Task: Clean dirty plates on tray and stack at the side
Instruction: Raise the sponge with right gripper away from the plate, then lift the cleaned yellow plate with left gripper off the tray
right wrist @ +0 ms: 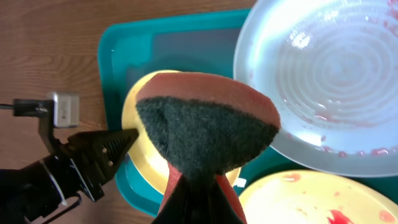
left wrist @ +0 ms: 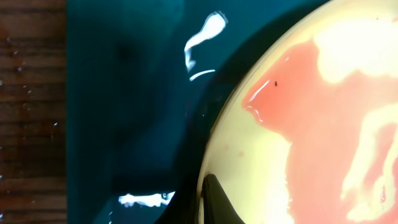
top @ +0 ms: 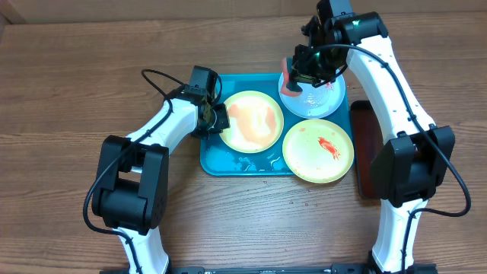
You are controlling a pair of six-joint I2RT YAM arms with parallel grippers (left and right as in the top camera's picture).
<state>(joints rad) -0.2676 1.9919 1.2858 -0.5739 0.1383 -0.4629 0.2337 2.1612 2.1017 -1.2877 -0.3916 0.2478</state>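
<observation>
Bright, even light falls from above, so the wooden table [top: 68,68] shows only faint, soft shadows beside the arms, and the overhead view is sharp throughout. Wet patches on the tray [top: 218,157] throw small white glints. The left wrist camera sits so close that the tray looks dark teal, streaked with hard white glare, and the yellow plate [left wrist: 249,168] is soft-edged. In the right wrist view the sponge [right wrist: 205,137] looms large but fairly crisp, and the white plate [right wrist: 323,81] sparkles along its wet ridges.

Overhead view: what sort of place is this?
Probably a lab bench staged for dishwashing: wooden table, turquoise rectangular plastic tray of smeared round plates, red-and-green scouring sponge in the right gripper.
</observation>
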